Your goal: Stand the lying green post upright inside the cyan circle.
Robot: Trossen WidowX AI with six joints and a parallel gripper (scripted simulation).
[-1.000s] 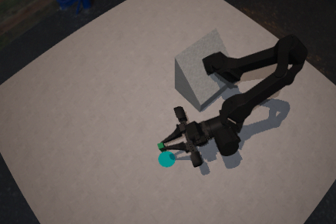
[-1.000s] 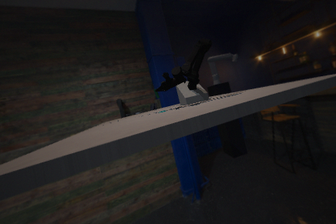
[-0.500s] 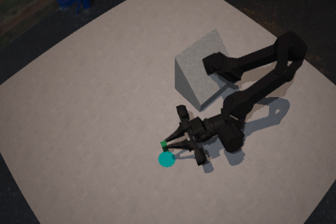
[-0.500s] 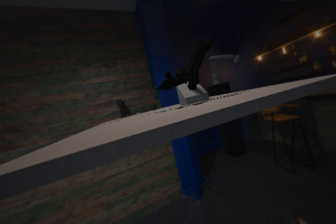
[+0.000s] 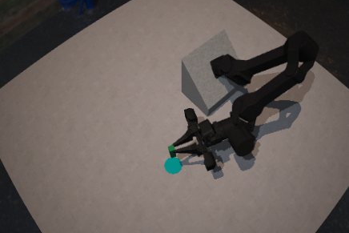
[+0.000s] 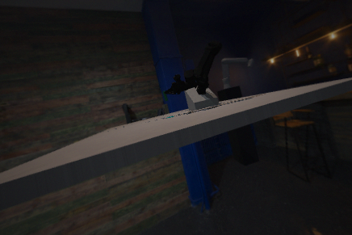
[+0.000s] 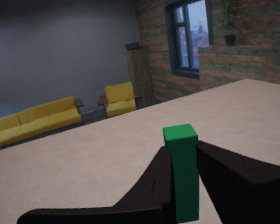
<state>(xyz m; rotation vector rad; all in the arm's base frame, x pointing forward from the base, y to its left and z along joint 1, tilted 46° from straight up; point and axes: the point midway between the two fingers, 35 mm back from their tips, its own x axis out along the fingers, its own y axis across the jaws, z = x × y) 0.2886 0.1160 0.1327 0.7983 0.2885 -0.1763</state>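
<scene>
Green post (image 5: 172, 150) (image 7: 186, 172) clamped between fingers of gripper (image 5: 172, 149) (image 6: 166, 93) (image 7: 180, 151), raised above pale tabletop (image 5: 100, 130) (image 6: 137, 133) (image 7: 86, 165). Table edges well apart from post. Yellow sofa (image 7: 38, 121) beyond far edge.

Post (image 5: 172, 151) (image 6: 165, 96) (image 7: 186, 175) green; circle (image 5: 173, 166) (image 6: 170, 117) cyan; tool (image 5: 186, 143) (image 6: 167, 92) (image 7: 180, 151) black.

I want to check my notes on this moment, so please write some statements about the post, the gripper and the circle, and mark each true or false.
1. The green post is between the fingers of the gripper. True.
2. The post lies flat on the table. False: it is held roughly upright, above the tabletop.
3. The circle is cyan. True.
4. The gripper is open and holds nothing. False: it is closed on the post.
</scene>
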